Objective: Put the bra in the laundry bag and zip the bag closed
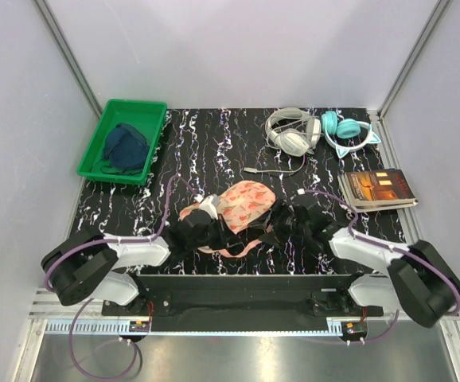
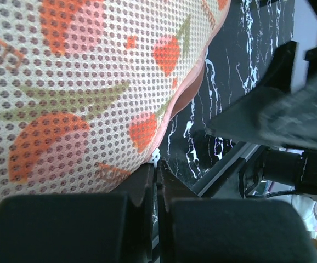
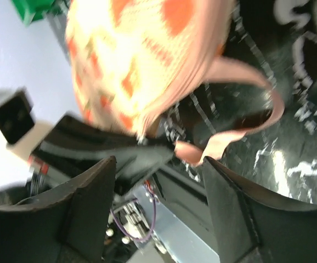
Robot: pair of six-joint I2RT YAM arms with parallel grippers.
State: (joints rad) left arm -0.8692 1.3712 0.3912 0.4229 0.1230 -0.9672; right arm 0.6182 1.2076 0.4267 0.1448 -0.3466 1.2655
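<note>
The laundry bag [image 1: 246,203] lies in the middle of the table, peach-pink with red and green print. Its pink strap loop [image 1: 234,251] trails toward the near edge. The bra is not visible in any view. My left gripper [image 1: 218,229] is at the bag's near left edge. In the left wrist view the bag [image 2: 65,82] fills the upper left of the frame, and the gripper [image 2: 157,167] is shut on the small white zip pull [image 2: 157,156]. My right gripper [image 1: 282,219] is at the bag's right side. In the right wrist view it [image 3: 158,186] is open and empty, just short of the bag [image 3: 131,55] and strap loop [image 3: 257,118].
A green bin [image 1: 93,143] at the back left holds a dark blue garment [image 1: 126,147]. White headphones [image 1: 291,131] and teal cat-ear headphones [image 1: 348,135] lie at the back right, with a cable [image 1: 274,169] in front. A book [image 1: 379,189] lies at the right.
</note>
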